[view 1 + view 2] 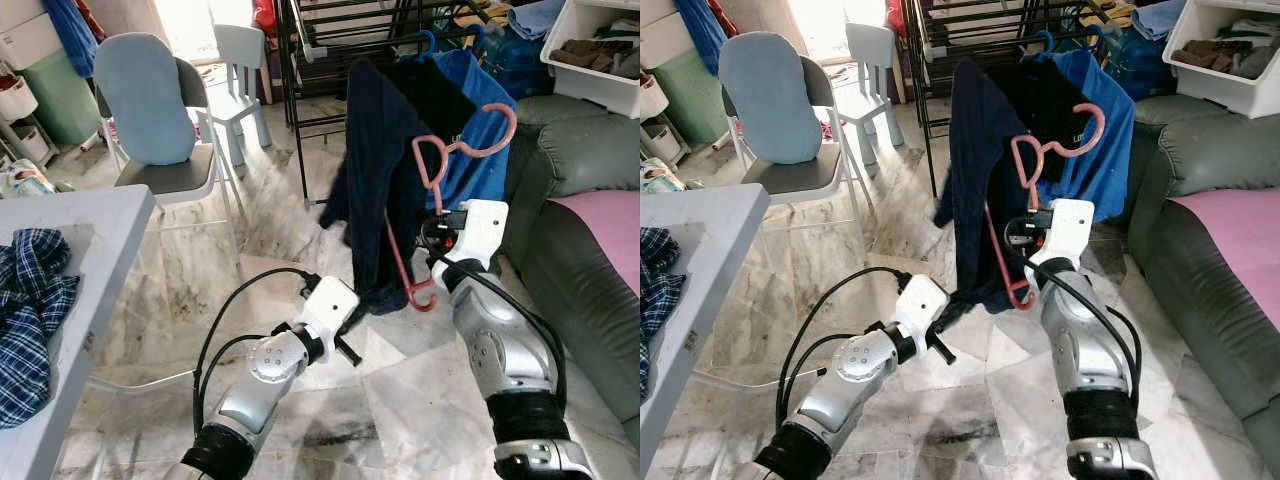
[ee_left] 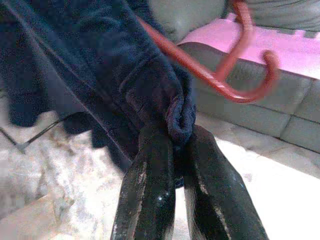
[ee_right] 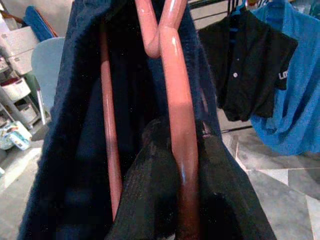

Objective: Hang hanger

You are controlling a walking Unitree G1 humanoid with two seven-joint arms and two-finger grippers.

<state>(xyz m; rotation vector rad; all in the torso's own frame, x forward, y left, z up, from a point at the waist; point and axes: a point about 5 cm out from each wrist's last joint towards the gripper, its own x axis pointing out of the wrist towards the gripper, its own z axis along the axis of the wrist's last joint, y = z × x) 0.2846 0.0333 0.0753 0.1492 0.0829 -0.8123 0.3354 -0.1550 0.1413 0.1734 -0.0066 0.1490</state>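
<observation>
Near the far drying rack [image 1: 330, 50], my right gripper [image 3: 175, 200] clamps the pink hanger [image 1: 440, 165] carrying a navy garment [image 1: 375, 150]; my left gripper [image 2: 175, 145] pinches its hem. Hooking onto the rack remains.

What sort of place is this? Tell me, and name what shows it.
Most likely a lived-in home's living or laundry area: a black drying rack with clothes, a green sofa with a pink cover, a folding chair and marble-patterned floor.
</observation>
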